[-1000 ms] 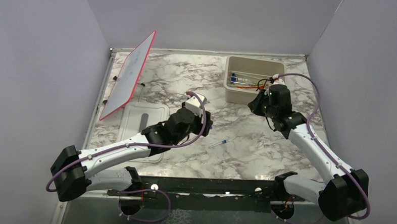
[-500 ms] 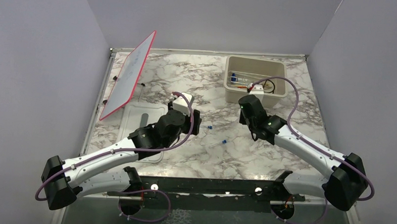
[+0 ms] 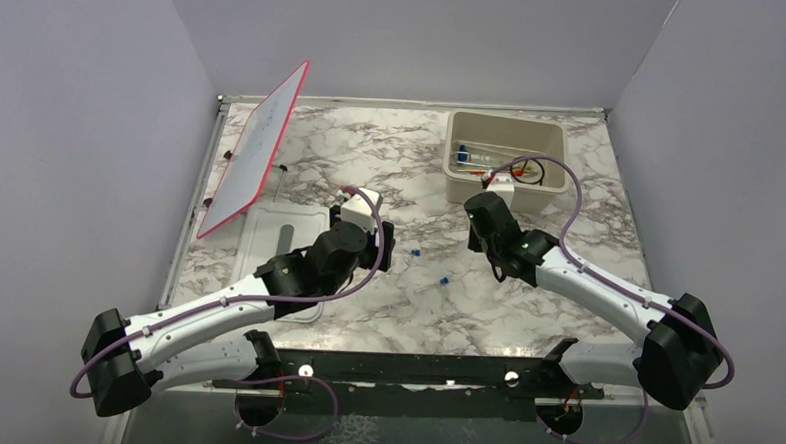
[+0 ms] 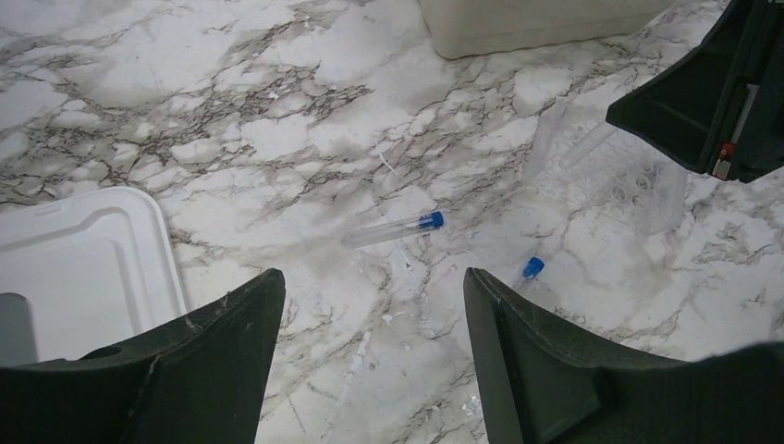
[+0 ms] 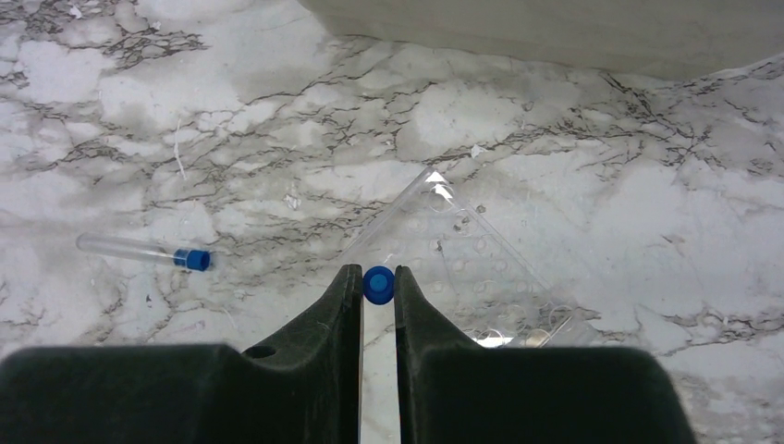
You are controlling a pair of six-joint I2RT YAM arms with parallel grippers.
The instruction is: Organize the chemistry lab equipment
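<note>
My right gripper (image 5: 377, 274) is shut on the blue cap of a thin clear tube (image 5: 377, 284), seen end-on at the fingertips. It hovers over a clear perforated rack (image 5: 462, 268) lying on the marble, just in front of the beige tub (image 3: 452, 150). My left gripper (image 4: 372, 277) is open and empty above the table. Two more blue-capped tubes lie loose, one (image 4: 393, 228) ahead of it and one (image 4: 532, 268) by its right finger. The tub holds tubes, an orange-red stick (image 3: 491, 172) and a black wire ring (image 3: 531, 170).
The tub's white slotted lid (image 3: 269, 227) lies at the left beside my left arm. The red-framed white board (image 3: 257, 146) leans at the far left. The enclosure walls close in the table on three sides.
My right arm has left the tub and swung down-left over the table in front of it. My left arm has drawn back to the left, uncovering a second loose tube.
</note>
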